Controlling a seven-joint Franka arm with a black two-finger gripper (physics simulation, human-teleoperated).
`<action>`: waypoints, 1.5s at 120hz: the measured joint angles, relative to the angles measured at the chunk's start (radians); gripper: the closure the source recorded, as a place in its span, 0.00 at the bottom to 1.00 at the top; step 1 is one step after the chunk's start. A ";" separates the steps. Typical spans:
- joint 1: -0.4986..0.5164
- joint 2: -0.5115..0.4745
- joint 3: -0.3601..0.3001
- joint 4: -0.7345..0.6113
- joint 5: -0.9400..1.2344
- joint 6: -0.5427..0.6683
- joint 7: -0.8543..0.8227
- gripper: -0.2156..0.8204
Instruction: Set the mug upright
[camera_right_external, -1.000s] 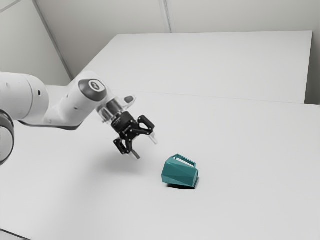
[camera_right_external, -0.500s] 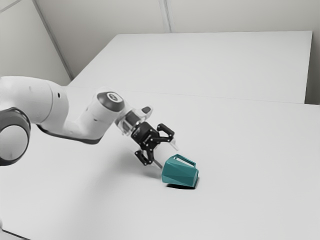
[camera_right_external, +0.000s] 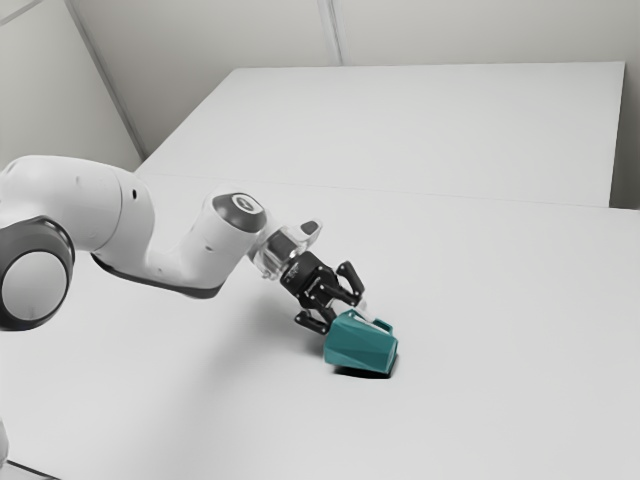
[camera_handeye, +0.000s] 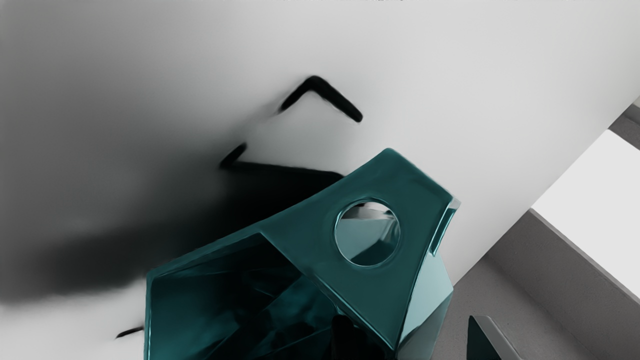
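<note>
The teal mug (camera_right_external: 360, 344) lies on its side on the table, its handle on the upper side. My gripper (camera_right_external: 350, 320) has come down at the end of the mug nearer the arm, tilted toward it. In the wrist view the mug (camera_handeye: 295, 220) faces my hand with its dark opening and shows a round hole beside it. My gripper (camera_handeye: 415, 341) stands open over the mug's wall: one dark fingertip is in the opening, the other is outside with a gap to the mug. The lower finger's tip is hidden by the mug in the exterior view.
The white table (camera_right_external: 500, 390) carries the mug's shadow and my hand's shadow. A raised white surface (camera_right_external: 430, 125) stands behind, toward the exterior view's top. A grey ledge (camera_handeye: 565, 260) lies past the table's edge in the wrist view.
My hand has moved toward the exterior view's right and down, reaching the mug. The fingers look slightly closer together than before. The mug has not visibly moved.
</note>
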 joint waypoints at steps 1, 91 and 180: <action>0.000 0.000 0.000 0.000 0.001 0.001 -0.001 0.69; -0.037 -0.208 -0.046 0.013 0.408 0.094 -0.126 0.96; 0.012 -0.323 0.033 -0.115 0.963 0.285 -0.182 0.97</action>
